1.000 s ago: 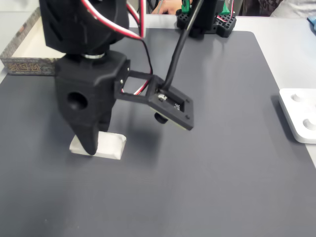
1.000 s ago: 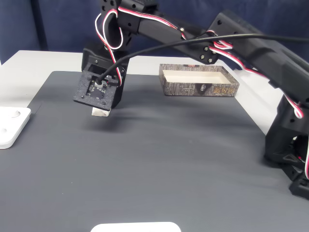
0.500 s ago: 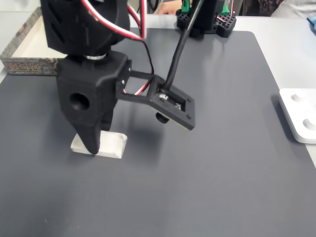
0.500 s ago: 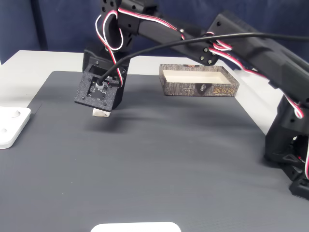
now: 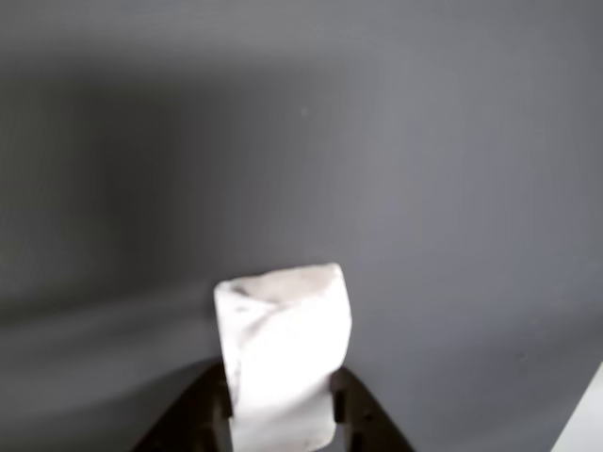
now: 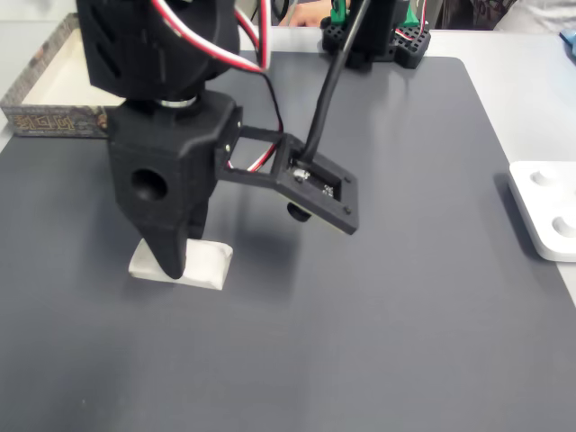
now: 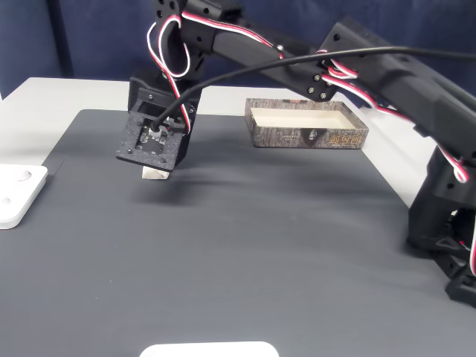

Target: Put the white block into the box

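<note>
One dark grey mat [image 6: 405,270], pincer [image 5: 281,414] clamped on white block [image 5: 283,339].

surface: pale table [image 7: 44,93] under a dark grey mat [image 7: 245,253] | on mat: small white block [image 6: 200,265] | on table: brick-rimmed cream box [image 7: 309,137]; flat white knobbed device [image 6: 544,211]

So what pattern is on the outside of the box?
A grey-brown brick-like pattern on the box wall, with a cream inside; clearest in a fixed view.
</note>
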Controlling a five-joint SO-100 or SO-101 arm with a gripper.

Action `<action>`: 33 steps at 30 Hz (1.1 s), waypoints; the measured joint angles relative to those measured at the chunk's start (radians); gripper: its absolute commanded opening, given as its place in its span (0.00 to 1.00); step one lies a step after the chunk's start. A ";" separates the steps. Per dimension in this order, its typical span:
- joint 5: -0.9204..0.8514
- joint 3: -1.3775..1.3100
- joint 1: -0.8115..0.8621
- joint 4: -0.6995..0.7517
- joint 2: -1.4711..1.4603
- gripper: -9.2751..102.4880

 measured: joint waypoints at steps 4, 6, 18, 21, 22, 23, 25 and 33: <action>-0.005 0.000 0.000 0.000 0.000 0.07; -0.005 0.000 0.000 0.003 0.000 0.07; -0.052 0.146 0.002 0.037 0.181 0.07; -0.066 0.218 0.009 0.037 0.284 0.07; -0.075 0.242 0.012 0.037 0.318 0.07; -0.089 0.268 0.018 0.037 0.353 0.07; -0.118 0.324 0.029 0.037 0.416 0.07; -0.295 0.509 0.091 0.049 0.600 0.07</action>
